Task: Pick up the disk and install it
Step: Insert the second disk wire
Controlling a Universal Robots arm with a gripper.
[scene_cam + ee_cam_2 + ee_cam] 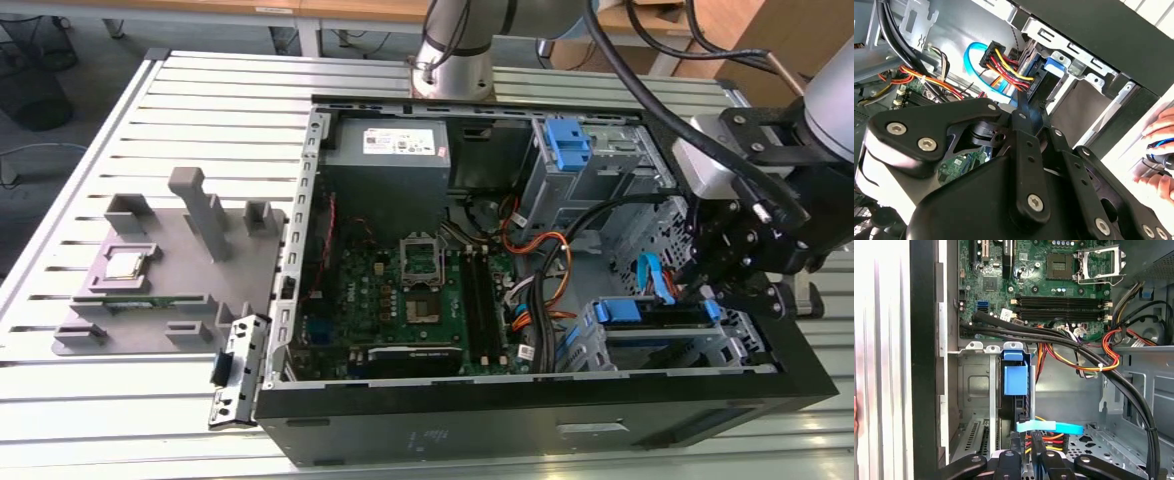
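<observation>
The disk sits in the metal cage inside the open computer case. That is at the exterior view's right, on the side close to that camera and far from the green board. It stands on its thin edge in the cage, and its blue plastic frame shows at both ends. In the first wrist view the disk is seen edge on, with its blue tab on top and grey metal walls on both sides. The gripper hangs just above the right end of the disk. In both wrist views its two black fingers are drawn close together, with almost no gap, right by the end of the disk where the light blue cable and the red and yellow wires meet it. I cannot tell if the fingers touch the disk or pinch any part of it. I think the disk is hard and stiff and a bit heavy for its size. It will not bend, but a drop or a hard knock could break it inside. Its flat metal sides look smooth and may slip. The blue frame and its end tabs look like the best place to hold, away from the wires. A person's hand rests outside the case.
</observation>
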